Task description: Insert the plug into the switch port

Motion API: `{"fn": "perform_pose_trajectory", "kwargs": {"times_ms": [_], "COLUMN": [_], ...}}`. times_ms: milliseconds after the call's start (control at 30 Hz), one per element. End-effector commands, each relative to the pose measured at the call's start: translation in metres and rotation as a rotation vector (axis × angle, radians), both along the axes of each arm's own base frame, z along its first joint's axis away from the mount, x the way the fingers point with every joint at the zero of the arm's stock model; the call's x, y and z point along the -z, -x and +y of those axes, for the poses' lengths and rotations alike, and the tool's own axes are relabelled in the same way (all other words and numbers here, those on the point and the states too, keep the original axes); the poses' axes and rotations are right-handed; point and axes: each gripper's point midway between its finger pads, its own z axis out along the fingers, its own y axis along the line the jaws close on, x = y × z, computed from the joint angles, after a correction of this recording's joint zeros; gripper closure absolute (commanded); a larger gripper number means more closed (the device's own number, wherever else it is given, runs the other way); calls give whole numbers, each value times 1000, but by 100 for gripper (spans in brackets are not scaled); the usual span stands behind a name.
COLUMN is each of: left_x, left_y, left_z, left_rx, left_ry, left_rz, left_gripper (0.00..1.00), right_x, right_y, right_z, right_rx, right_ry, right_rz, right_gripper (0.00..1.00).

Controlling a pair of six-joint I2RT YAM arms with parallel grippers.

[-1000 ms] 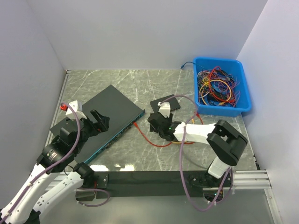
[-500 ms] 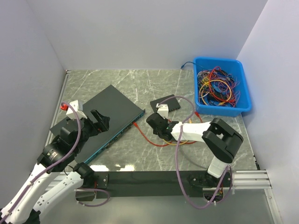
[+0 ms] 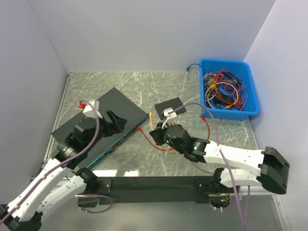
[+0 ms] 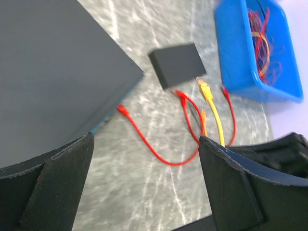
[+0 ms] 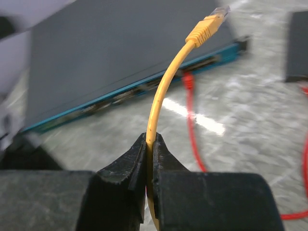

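Left of the right gripper point(image 5: 149, 149): the switch point(image 3: 126, 103), with its port row point(image 5: 144, 89) facing that gripper.
The left gripper point(image 4: 144, 183) gapes empty over the switch. The right gripper is clamped on the yellow cable point(image 5: 161, 96), and its plug point(image 5: 209, 21) juts ahead toward the switch's end.

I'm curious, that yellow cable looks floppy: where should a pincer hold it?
Probably just behind the plug of the yellow cable, coming from the rear along it. The right pincer is shut farther back, and the free stretch bows, so the plug may wobble.
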Motion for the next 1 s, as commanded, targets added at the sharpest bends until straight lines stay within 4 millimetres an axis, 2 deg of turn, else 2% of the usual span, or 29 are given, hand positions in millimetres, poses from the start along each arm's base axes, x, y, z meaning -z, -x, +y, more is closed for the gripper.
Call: {"fn": "perform_pose_trajectory", "kwargs": {"times_ms": [0,67,100,133,200,367,467,533,700,967], "left_x": [-14,-16,-10,-18,-14,-23,-19,-25,-24,-9], "left_y": [-8,-7,-7,-6,-4,2,10,13,18,18], "left_z": [-35,-44,-46,-49,-52,-58,-61,-64,-66,-72], "left_rx": [118,156,163,173,190,236,272,300,326,342], "left_ry": [126,165,173,208,227,289,308,338,359,339], "left_rz": [-65,-79,-76,-107,-106,-156,-156,-195,-205,-139], "left_gripper": [7,9,10,11,12,17,20,22,26,36], "right_x": [-21,-35,-36,-40,-51,-59,-58,-60,-56,-61], "right_y": [36,55,62,74,87,109,114,119,123,114], "right_z": [19,19,18,21,18,21,25,29,37,41], "right_rx": [-232,-314,-344,-402,-453,-557,-586,-610,-628,-583], "right_ry": [-108,-157,-178,-202,-252,-296,-304,-312,-297,-274], "right_rz": [-63,-89,-97,-100,-127,-142,-141,-141,-133,-165], "right_gripper": [100,100,100,100,100,100,100,100,100,100]}}
